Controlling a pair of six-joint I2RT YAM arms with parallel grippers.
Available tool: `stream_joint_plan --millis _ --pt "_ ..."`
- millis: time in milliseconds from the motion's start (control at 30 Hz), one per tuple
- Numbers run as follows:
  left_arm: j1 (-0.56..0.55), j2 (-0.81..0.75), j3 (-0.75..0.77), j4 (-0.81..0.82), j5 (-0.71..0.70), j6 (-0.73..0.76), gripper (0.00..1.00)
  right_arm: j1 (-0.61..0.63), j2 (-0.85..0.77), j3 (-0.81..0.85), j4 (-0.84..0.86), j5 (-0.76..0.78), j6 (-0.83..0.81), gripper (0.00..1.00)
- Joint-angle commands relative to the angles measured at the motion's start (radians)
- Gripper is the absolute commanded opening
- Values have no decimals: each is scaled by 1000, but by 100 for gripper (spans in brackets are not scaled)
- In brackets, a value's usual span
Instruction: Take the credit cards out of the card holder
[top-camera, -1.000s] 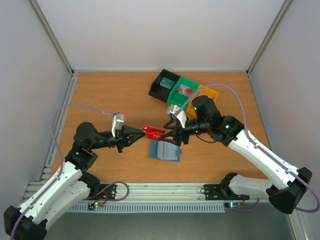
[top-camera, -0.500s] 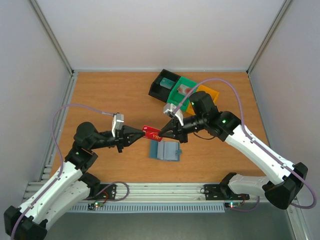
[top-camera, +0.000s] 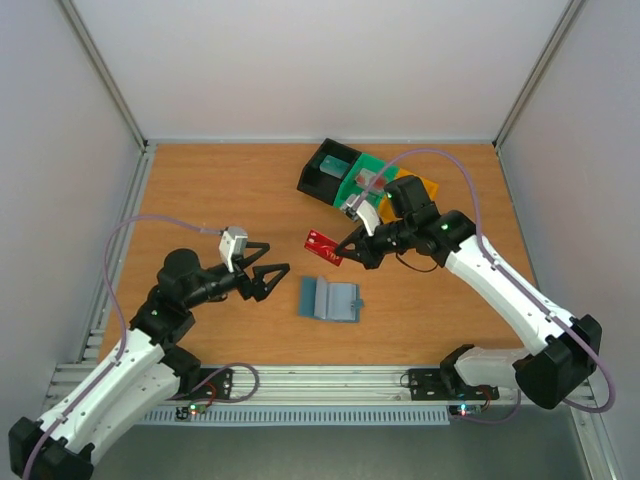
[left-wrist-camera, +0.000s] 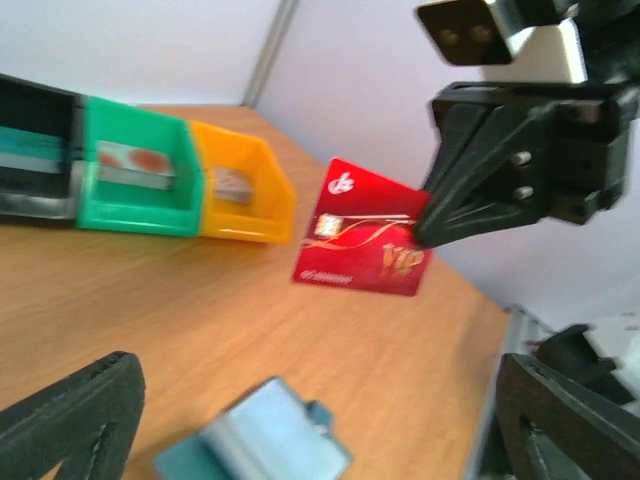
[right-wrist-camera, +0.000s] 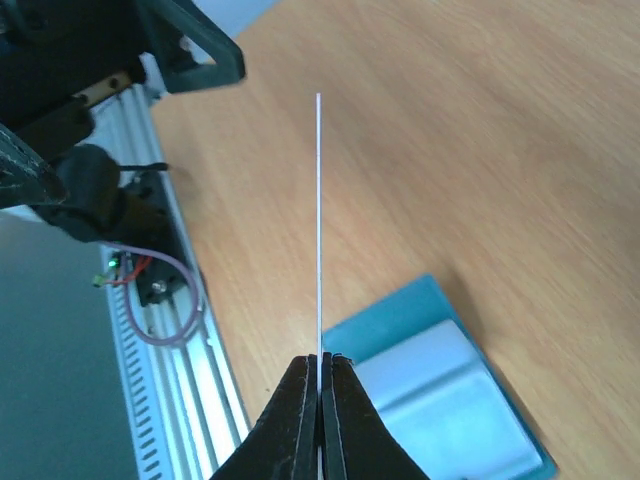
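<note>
The light blue card holder (top-camera: 330, 299) lies open on the wooden table, also low in the left wrist view (left-wrist-camera: 255, 440) and under the right wrist's jaws (right-wrist-camera: 440, 400). One dark red credit card (top-camera: 323, 246) hangs in the air above and behind it, with my right gripper (top-camera: 347, 250) shut on its right edge. The left wrist view shows the card's face (left-wrist-camera: 364, 242); the right wrist view shows it edge-on as a thin line (right-wrist-camera: 319, 220) between the shut jaws (right-wrist-camera: 321, 365). My left gripper (top-camera: 275, 275) stands wide open, left of the holder, holding nothing (left-wrist-camera: 315, 375).
Black (top-camera: 325, 172), green (top-camera: 365, 183) and orange (top-camera: 425, 187) bins stand in a row at the back, behind the right arm. The green bin holds small items. An aluminium rail (right-wrist-camera: 170, 350) runs along the table's near edge.
My left gripper has let go of the red card, opened wide and drawn back to the left. The right gripper shut on the card and carried it back and right, towards the bins.
</note>
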Motion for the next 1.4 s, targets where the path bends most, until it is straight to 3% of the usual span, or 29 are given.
stream_joint_plan --millis 0,300,467,633,933,1367 --pt "16 -24 -41 -78 -176 50 98 -33 18 5 -60 83 23 1" --pt "58 -26 -95 -124 -358 41 99 -86 67 7 -105 150 37 1" --pt "79 -40 -110 -109 -351 31 99 -187 139 -16 -126 224 142 1" --pt "89 -47 -118 -107 -340 21 100 -341 203 -118 -98 172 293 1" --pt "94 -49 -123 -100 -326 14 99 -386 199 -299 14 218 414 1" --pt "97 -53 -124 -103 -321 14 99 -432 168 -432 161 195 534 1"
